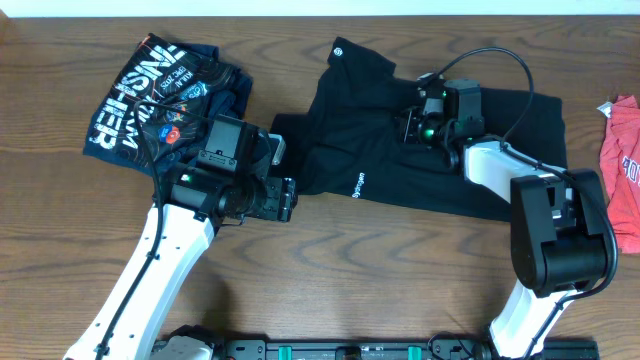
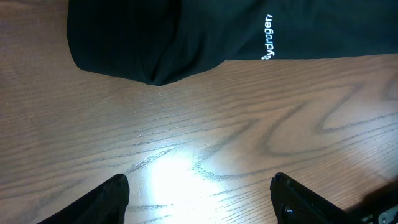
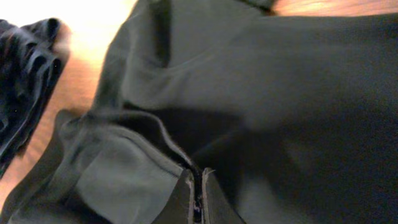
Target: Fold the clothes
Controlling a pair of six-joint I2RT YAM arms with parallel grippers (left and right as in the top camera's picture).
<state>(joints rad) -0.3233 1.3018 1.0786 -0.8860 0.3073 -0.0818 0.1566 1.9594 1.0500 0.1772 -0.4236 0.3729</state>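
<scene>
A black T-shirt (image 1: 370, 140) with a small white round logo and white text lies spread across the middle of the table. My right gripper (image 1: 418, 125) is over the shirt's upper middle, shut on a pinched fold of the black fabric (image 3: 198, 186). My left gripper (image 1: 290, 199) is open and empty just in front of the shirt's lower left edge; in the left wrist view the gripper (image 2: 199, 199) hovers over bare wood, with the shirt's hem (image 2: 186, 37) beyond it. A navy printed garment (image 1: 160, 100) lies crumpled at the far left.
A red garment (image 1: 622, 165) lies at the right edge of the wooden table (image 1: 350, 270). The navy garment also shows at the left edge of the right wrist view (image 3: 22, 74). A black cable loops above the right arm.
</scene>
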